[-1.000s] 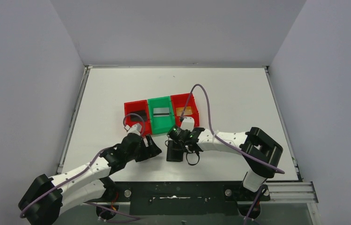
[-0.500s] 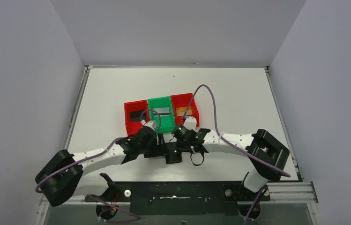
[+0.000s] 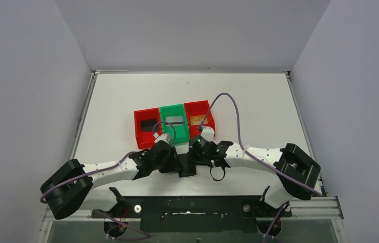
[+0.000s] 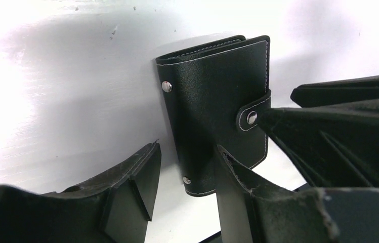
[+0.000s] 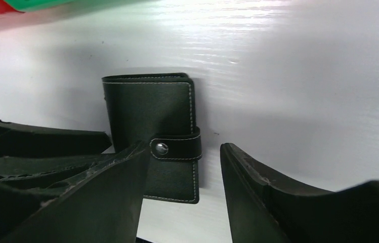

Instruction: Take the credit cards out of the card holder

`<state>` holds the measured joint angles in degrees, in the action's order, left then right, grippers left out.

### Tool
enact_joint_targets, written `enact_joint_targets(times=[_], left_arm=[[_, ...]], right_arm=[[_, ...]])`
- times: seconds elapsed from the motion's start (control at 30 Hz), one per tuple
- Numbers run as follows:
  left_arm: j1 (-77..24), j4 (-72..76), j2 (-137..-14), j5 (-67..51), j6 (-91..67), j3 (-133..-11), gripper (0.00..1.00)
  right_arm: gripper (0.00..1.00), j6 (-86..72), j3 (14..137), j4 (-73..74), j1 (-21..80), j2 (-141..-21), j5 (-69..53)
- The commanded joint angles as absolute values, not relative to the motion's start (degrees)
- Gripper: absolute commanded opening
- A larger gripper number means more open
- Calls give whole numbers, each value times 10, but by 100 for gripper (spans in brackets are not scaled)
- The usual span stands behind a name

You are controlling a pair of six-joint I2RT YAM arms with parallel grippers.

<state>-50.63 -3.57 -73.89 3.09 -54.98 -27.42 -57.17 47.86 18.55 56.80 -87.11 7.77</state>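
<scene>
The card holder (image 3: 187,167) is a small black wallet lying flat and folded near the table's front edge, with its snap strap fastened. It also shows in the left wrist view (image 4: 212,91) and the right wrist view (image 5: 149,109). No card shows in it. My left gripper (image 3: 176,163) is open, its jaws either side of the holder's left edge (image 4: 187,154). My right gripper (image 3: 198,159) is open, its jaws either side of the strap edge (image 5: 184,149). Each gripper's fingers show in the other's wrist view.
Three bins stand in a row just behind the holder: a red one (image 3: 137,132) with a dark card, a green one (image 3: 164,132) with a grey card, and a red one (image 3: 209,115) with a tan card. The table's front edge (image 3: 192,180) is just below the holder.
My left arm has swung right from beside the red bin to the card holder's left side. My right gripper has risen slightly. The holder has stayed in place.
</scene>
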Motion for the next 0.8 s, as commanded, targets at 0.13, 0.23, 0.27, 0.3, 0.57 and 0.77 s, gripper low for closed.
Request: enact_joint_targets(times=[0.13,0.23,0.27,0.3,0.57,0.77], left_arm=[[-504,-8,-734,37,-572,-254,42],[-504,-8,-743,34,-575,-255,41],[-504,-8,-744,35,-577,-255,40],[-504,-9,-745,36,-579,-254,40],[-504,-10,-758,42,-592,-254,38],[-505,-18,-774,42,-591,-263,36]], right_arm=[[55,-555,560,220,604,-921,121],[54,-558,577,244,605,-944,127],[53,-562,581,254,605,-949,130],[52,-565,582,259,605,-951,133],[51,-565,590,279,618,-962,145],[44,-564,603,300,627,-976,163]])
